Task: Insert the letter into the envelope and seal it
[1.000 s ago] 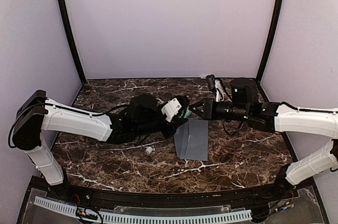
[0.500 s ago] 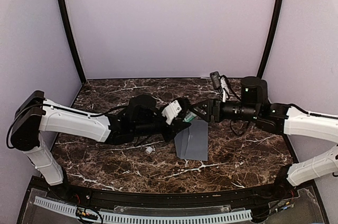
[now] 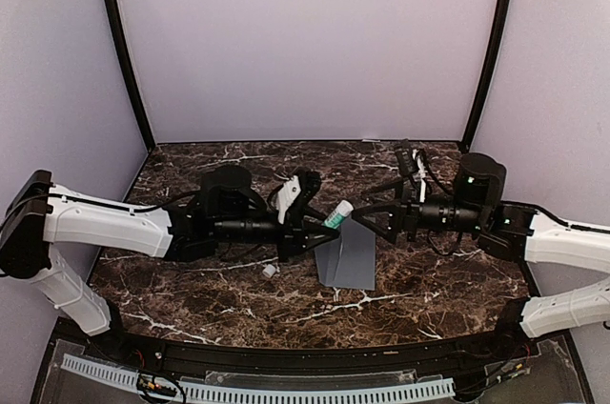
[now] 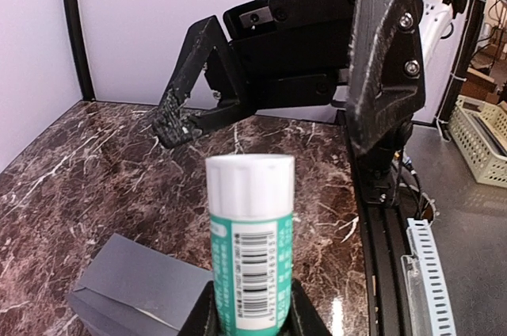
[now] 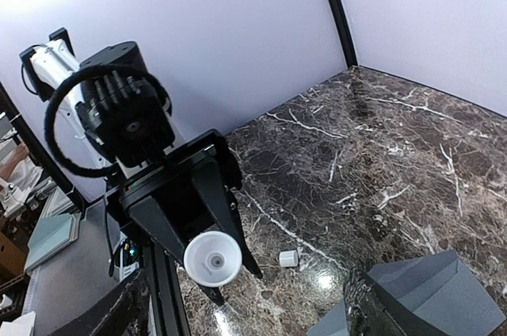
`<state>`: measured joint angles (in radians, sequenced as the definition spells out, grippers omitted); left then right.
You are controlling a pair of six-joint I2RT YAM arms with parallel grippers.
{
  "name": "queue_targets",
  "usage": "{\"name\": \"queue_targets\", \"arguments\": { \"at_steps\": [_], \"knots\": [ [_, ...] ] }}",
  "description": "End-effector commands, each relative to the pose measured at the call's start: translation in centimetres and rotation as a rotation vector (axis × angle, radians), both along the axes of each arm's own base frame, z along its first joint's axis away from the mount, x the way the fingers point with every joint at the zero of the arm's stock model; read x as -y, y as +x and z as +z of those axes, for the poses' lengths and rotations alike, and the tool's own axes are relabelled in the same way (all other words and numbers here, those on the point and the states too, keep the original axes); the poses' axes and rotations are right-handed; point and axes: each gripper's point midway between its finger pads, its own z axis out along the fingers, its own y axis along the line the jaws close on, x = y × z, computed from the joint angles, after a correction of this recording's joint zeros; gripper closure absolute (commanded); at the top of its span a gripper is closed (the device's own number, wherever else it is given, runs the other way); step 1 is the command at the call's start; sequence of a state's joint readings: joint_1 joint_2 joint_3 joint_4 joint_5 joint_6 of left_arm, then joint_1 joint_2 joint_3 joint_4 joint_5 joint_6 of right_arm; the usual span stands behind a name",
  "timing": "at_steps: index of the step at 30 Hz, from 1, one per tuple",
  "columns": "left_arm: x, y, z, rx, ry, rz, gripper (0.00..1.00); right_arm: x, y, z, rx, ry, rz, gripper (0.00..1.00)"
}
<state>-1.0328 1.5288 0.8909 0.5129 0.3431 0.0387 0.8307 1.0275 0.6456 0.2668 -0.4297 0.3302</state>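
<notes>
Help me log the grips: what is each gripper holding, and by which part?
Left gripper clamps the glue stick by its labelled lower end, white end sticking out. Right gripper is open, holding nothing.

This is a robotics lab test cell. A dark brown marble-patterned bench [image 3: 448, 280] is boxed in by plain lilac wall panels [image 3: 305, 42] and curved black corner posts [image 3: 122, 51]. A white-and-black left robot arm [image 3: 105, 223] and its matching right robot arm [image 3: 562, 237] stand at the bench's near edge, by a white slotted cable duct [image 3: 286, 391]. Beyond the bench, the left wrist view shows a cream slotted plastic basket [image 4: 483, 142].
</notes>
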Motion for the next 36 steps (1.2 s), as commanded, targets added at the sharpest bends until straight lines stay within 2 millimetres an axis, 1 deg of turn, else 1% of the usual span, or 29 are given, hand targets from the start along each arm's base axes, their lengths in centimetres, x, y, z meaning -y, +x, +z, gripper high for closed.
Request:
{"name": "queue_targets", "arguments": {
  "at_steps": [1, 6, 11, 14, 17, 20, 23, 28, 31, 36],
  "knots": [
    [-0.4, -2.1, 2.8, -0.067, -0.114, -0.137, 1.0, -0.1, -1.7, 2.9, 0.126, 0.097, 0.093, 0.2],
    [0.0, -2.8, 3.4, -0.11, -0.14, -0.211, 1.0, -0.3, -2.5, 3.5, 0.148, 0.116, 0.142, 0.22],
    [0.5, -2.9, 3.4, -0.136, -0.138, -0.234, 1.0, -0.5, -2.5, 3.6, 0.142, 0.115, 0.152, 0.26],
    [0.6, -2.9, 3.3, -0.146, -0.135, -0.241, 1.0, -0.7, -2.5, 3.5, 0.137, 0.117, 0.165, 0.3],
    [0.8, -2.8, 3.2, -0.154, -0.135, -0.244, 1.0, -1.1, -2.8, 3.4, 0.133, 0.117, 0.196, 0.37],
    [1.0, -2.8, 3.2, -0.159, -0.135, -0.249, 1.0, -1.5, -2.8, 3.1, 0.123, 0.108, 0.211, 0.47],
    [1.2, -2.8, 3.2, -0.16, -0.135, -0.251, 1.0, -1.7, -2.8, 3.0, 0.12, 0.106, 0.225, 0.53],
    [1.4, -2.5, 3.1, -0.164, -0.128, -0.247, 1.0, -2.1, -2.8, 2.8, 0.116, 0.103, 0.233, 0.7],
    [1.5, -2.4, 2.8, -0.164, -0.124, -0.243, 1.0, -2.3, -2.7, 2.7, 0.113, 0.101, 0.236, 0.7],
    [1.6, -2.4, 2.6, -0.17, -0.122, -0.248, 1.0, -2.4, -2.4, 2.8, 0.115, 0.103, 0.222, 0.56]
  ]
}}
